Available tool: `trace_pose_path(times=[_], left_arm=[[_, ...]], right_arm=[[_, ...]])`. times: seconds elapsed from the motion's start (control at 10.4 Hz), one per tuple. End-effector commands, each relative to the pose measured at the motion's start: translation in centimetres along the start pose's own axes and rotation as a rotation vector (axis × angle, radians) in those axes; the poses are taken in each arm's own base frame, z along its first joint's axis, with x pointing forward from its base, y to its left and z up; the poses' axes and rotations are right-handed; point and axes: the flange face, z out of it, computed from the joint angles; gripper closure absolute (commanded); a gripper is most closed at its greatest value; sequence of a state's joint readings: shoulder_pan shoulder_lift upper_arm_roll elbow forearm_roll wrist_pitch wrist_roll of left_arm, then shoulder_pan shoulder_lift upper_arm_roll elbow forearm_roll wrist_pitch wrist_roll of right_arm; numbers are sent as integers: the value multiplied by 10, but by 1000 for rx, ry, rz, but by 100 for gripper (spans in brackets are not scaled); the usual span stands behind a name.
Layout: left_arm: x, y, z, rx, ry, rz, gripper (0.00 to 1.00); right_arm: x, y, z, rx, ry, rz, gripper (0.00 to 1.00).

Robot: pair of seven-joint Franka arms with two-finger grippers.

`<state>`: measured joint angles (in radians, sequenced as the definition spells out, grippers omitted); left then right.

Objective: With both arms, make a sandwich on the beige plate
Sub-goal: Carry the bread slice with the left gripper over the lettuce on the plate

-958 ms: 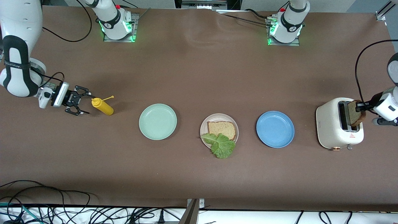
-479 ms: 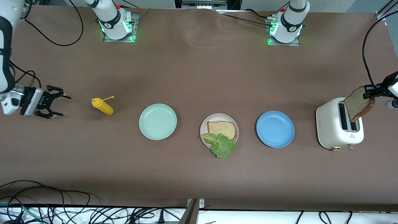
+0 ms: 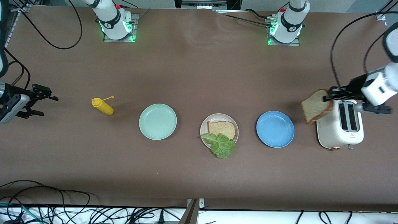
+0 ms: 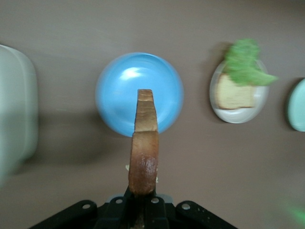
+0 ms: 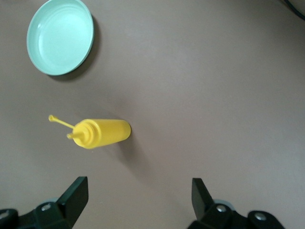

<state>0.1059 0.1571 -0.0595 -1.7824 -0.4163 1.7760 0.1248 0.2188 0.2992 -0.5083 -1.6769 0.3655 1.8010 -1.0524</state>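
L gripper (image 3: pixel 327 96) grips square brown toast slice (image 3: pixel 315 106) over white toaster (image 3: pixel 339 130) edge. R gripper (image 3: pixel 43 105), jaws wide, moves up and away from yellow squeeze bottle (image 3: pixel 102 106).

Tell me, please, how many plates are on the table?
3, in a row: the mint green plate toward the right arm's end, the beige plate in the middle, the blue plate beside the toaster.
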Motion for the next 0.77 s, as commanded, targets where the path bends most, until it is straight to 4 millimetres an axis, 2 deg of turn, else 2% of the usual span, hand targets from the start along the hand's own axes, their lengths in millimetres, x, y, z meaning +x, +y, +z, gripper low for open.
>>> trace_pose_path(times=[0.0,0.19,0.38,0.48,0.57,0.67], left_arm=[[23,55,62,-183,-33,-40,100],[30,114,121,-343,-59,-64,100],[40,146,179,-483,-80,-143,100],[49,166,197,-499,-51,-144,100],[53,183,225,-489,-59,-133,100],[57,187,244,-476,-47,-138,100]], right_arm=[[34,-39,-35,-94,-89,206,0],[55,-72,-44,-182,-123,383,0],[67,-98,-49,-225,-122,600,0],[72,-110,-52,-252,-124,662,0],[76,-115,-52,-288,-134,671,0],[74,-111,-54,-301,-126,677,0]])
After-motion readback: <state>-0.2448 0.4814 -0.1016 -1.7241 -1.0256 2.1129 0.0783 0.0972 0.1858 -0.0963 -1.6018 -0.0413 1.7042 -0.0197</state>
